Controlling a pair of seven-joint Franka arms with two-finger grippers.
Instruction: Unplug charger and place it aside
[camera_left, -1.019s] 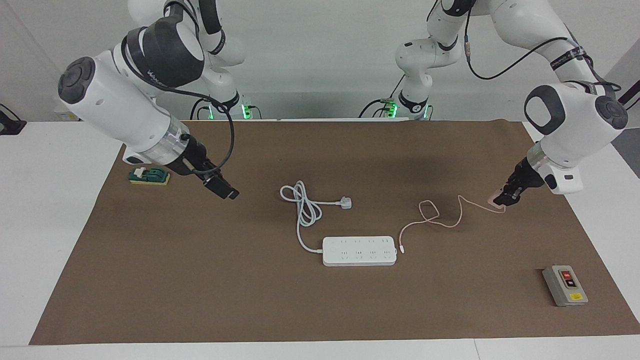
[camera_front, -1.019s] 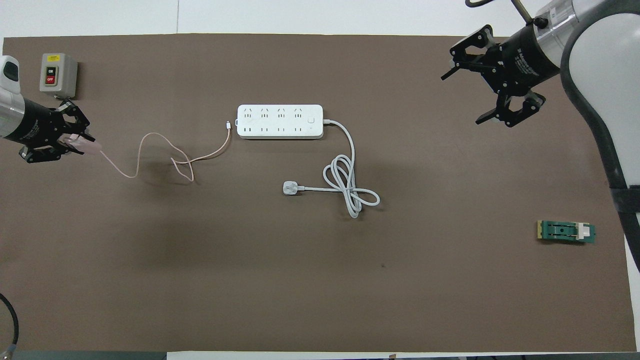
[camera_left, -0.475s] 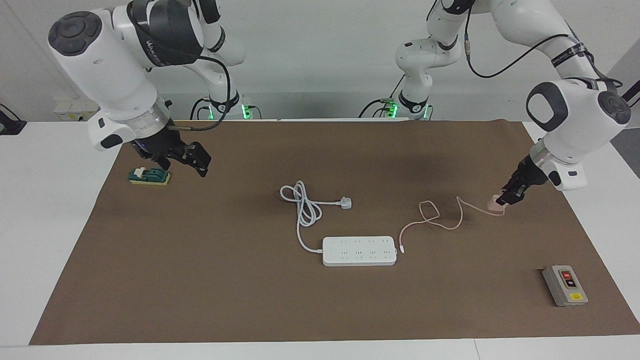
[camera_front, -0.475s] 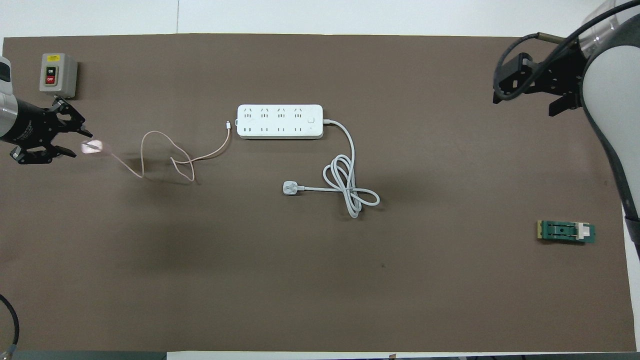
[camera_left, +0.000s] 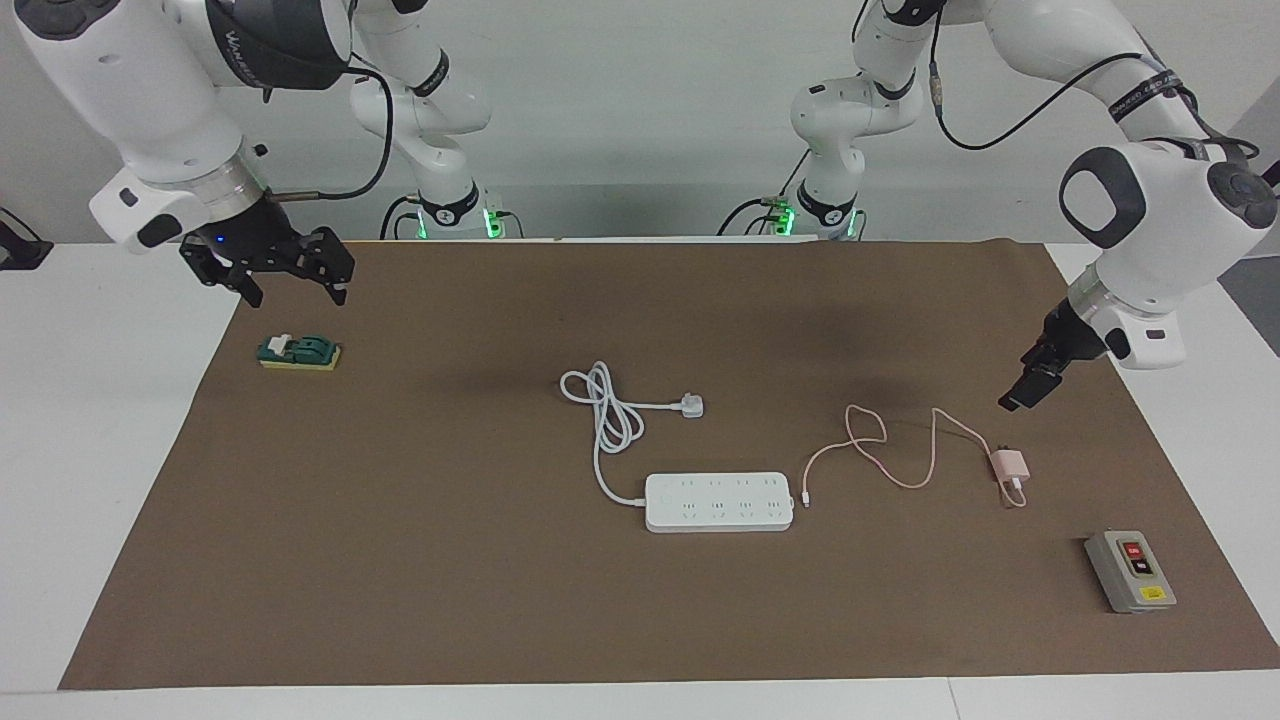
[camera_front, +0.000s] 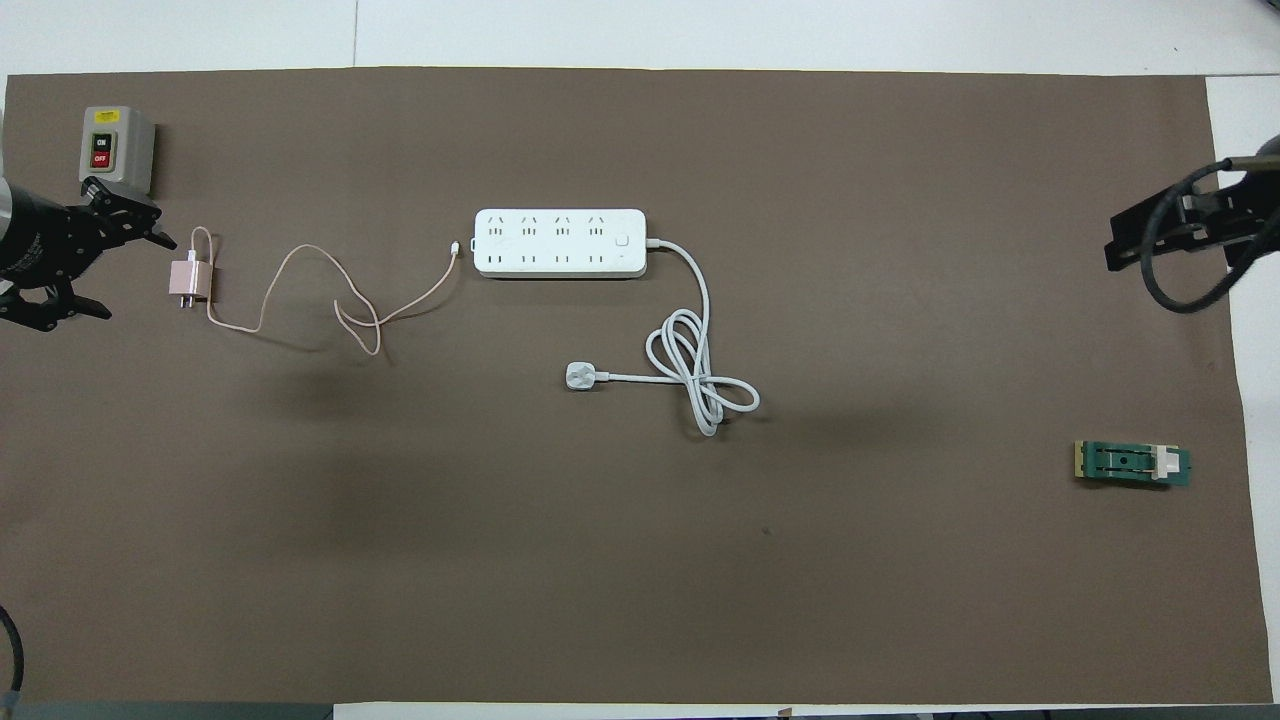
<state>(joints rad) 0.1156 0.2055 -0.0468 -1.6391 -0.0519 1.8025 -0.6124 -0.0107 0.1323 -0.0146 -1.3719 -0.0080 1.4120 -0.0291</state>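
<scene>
Charger (camera_left: 1008, 465): lying free on the desk (camera_left: 500, 600), unplugged, just beside the open, empty left gripper (camera_left: 1028, 388), cable trailing toward the strip (camera_left: 718, 501). Right gripper (camera_left: 290, 275): open, empty, raised over the desk edge near the green block (camera_left: 298, 352).

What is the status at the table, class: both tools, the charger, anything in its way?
Left tool open, empty, raised near small pale pink cube charger. Right tool open, raised above green switch block. Charger lies unplugged on brown mat, apart from long white power strip. Nothing obstructing.
</scene>
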